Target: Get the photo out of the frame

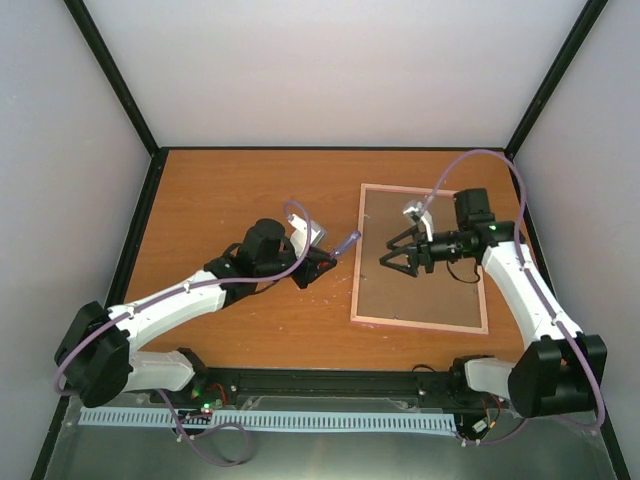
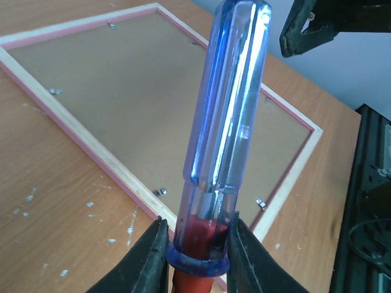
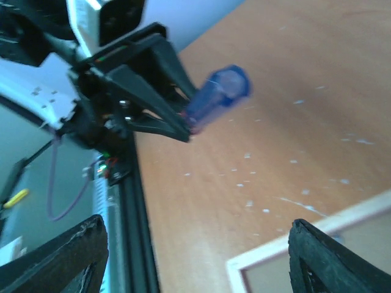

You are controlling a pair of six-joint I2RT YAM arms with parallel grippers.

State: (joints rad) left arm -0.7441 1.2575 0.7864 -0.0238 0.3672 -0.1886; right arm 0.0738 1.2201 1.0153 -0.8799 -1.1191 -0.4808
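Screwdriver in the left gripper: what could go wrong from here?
1. The left gripper pinches the screwdriver only at its collar end. The long handle sticks out free, so it may pivot or slip under load.
2. The handle, not the tip, points toward the frame. The tip is hidden, so working the metal tabs likely needs a regrasp.
3. The right gripper hangs open over the backing close by, so the arms could clash.

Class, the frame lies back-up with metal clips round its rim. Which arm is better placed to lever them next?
Right, probably: the left gripper has its jaws shut on the screwdriver, its handle toward the right gripper. The right gripper hangs open, empty, over the backing.
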